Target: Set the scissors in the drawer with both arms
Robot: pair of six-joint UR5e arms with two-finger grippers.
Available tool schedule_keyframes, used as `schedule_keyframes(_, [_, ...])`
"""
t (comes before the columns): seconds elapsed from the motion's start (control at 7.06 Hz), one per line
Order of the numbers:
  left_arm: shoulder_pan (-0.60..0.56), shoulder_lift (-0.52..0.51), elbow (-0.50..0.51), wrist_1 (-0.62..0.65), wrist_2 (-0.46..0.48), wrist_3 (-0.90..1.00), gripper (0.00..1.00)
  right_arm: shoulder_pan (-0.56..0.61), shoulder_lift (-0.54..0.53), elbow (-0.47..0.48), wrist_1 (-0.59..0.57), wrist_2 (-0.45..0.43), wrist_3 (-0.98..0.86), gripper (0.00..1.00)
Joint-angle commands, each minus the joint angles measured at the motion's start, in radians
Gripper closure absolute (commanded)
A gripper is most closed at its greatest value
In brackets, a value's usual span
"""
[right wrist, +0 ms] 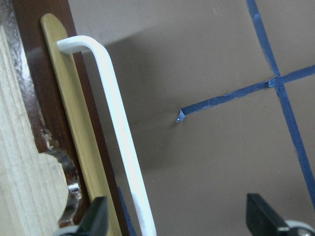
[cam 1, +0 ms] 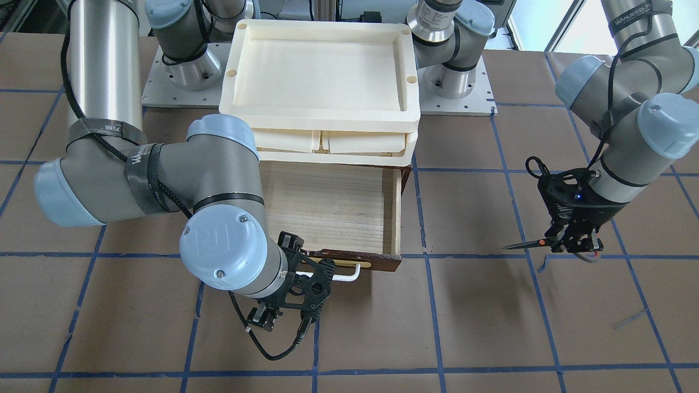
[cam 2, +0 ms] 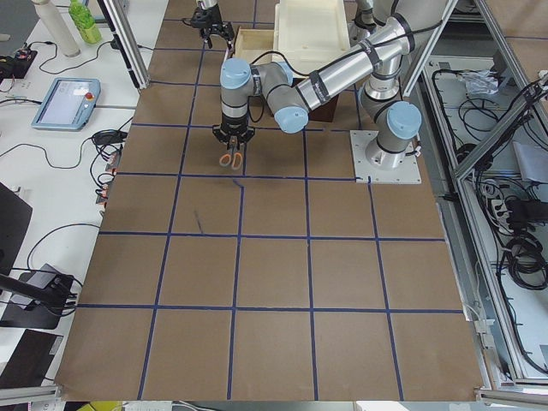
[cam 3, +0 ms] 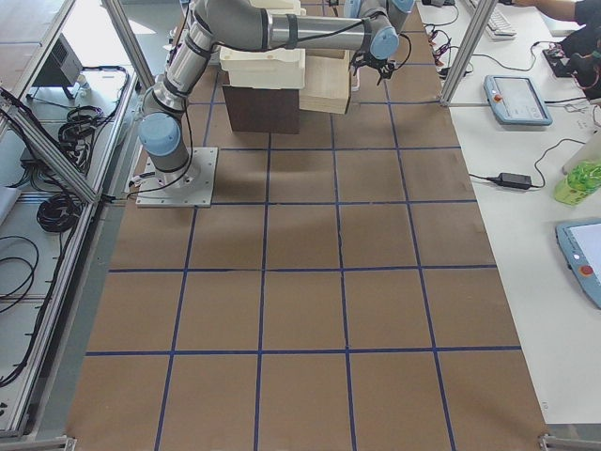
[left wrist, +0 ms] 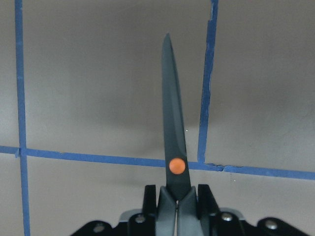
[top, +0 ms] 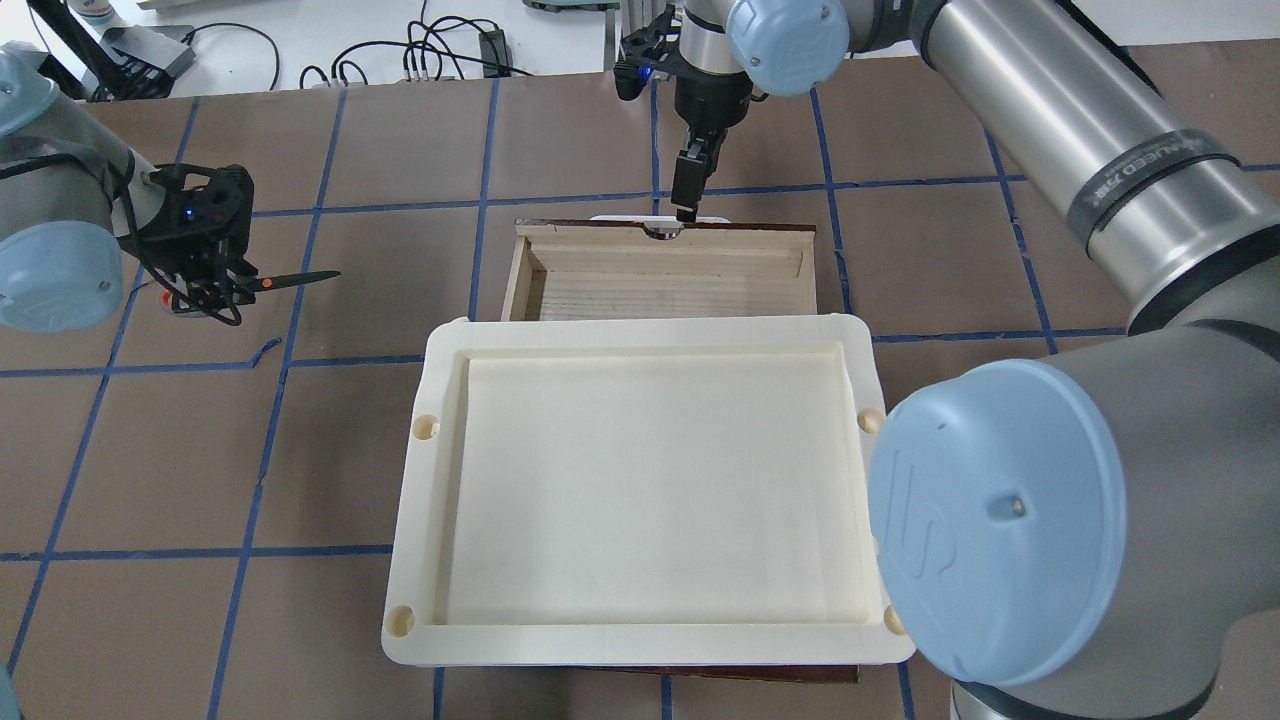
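Scissors (left wrist: 173,128) between left jaws, blades outward

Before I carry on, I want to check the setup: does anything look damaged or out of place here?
The dark brown wooden drawer has a front edge chipped and scuffed around its curved notch. Near it, a strip of blue tape on the table stops short with a ragged end. Nothing is spilled.

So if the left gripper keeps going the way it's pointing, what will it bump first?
Probably the table. The left gripper points straight down, and only bare table shows under it. Its scissors stick out sideways.
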Motion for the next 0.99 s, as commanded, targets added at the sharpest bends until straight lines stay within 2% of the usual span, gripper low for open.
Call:
schedule_keyframes(0.0, [-0.035, 0.050, 0.102, -0.193, -0.057, -0.057, 0.89, -0.020, -0.045, 0.002, 0.009, 0.000, 0.000, 0.00])
schedule_keyframes(0.28, [-0.185, 0.077, 0.181, -0.277, -0.143, -0.164, 0.89, -0.100, -0.186, 0.019, 0.099, -0.002, 0.009, 0.00])
schedule_keyframes(0.42, [-0.268, 0.071, 0.195, -0.280, -0.145, -0.212, 0.89, -0.175, -0.273, 0.055, 0.145, -0.003, 0.043, 0.00])
schedule_keyframes(0.85, [-0.510, 0.052, 0.210, -0.265, -0.151, -0.537, 0.89, -0.330, -0.565, 0.372, 0.129, -0.018, 0.193, 0.00])
